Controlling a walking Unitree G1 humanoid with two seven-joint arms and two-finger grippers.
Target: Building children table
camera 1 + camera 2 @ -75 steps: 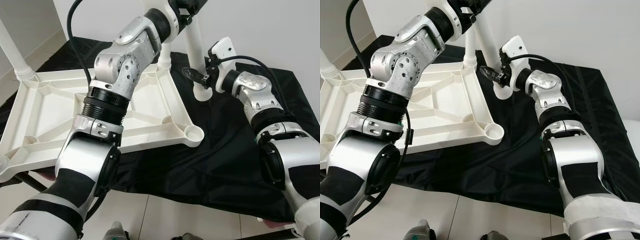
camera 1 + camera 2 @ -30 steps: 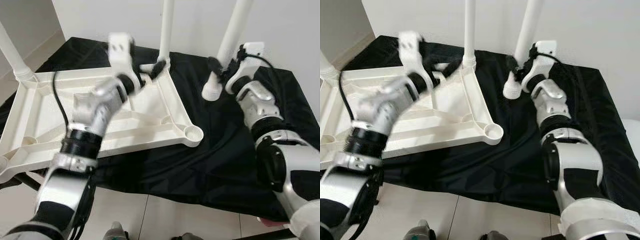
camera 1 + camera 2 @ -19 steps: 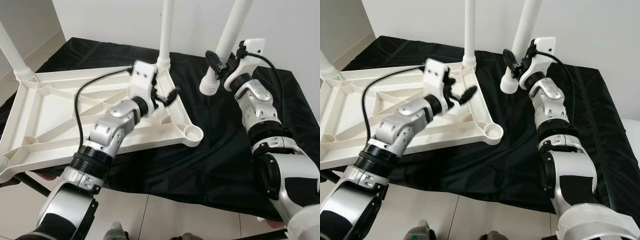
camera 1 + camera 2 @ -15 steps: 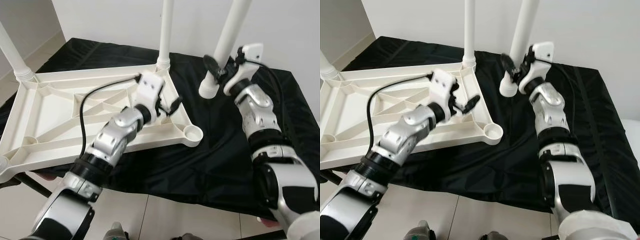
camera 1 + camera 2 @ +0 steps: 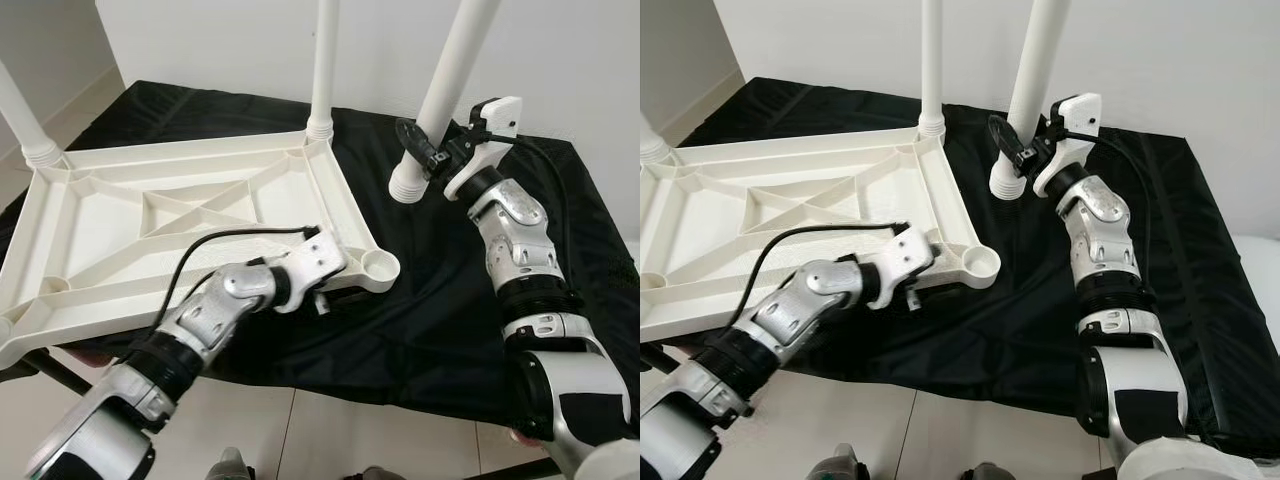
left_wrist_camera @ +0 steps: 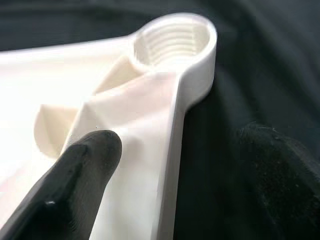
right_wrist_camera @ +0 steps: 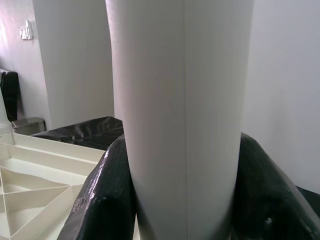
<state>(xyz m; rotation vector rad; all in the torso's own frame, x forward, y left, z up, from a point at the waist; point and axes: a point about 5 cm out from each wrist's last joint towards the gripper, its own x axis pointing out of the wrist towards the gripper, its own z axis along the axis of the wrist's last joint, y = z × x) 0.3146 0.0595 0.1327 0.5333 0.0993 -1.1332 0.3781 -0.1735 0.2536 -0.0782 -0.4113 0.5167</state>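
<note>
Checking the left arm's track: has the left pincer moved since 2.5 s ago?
Yes. The left pincer has come down from above the far leg to the tabletop's near corner, beside the empty socket.

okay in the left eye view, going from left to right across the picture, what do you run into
White plastic tabletop lying upside down → left gripper at the tabletop's near right edge → empty threaded leg socket at the corner → loose white table leg → right gripper clamped on that leg.
</note>
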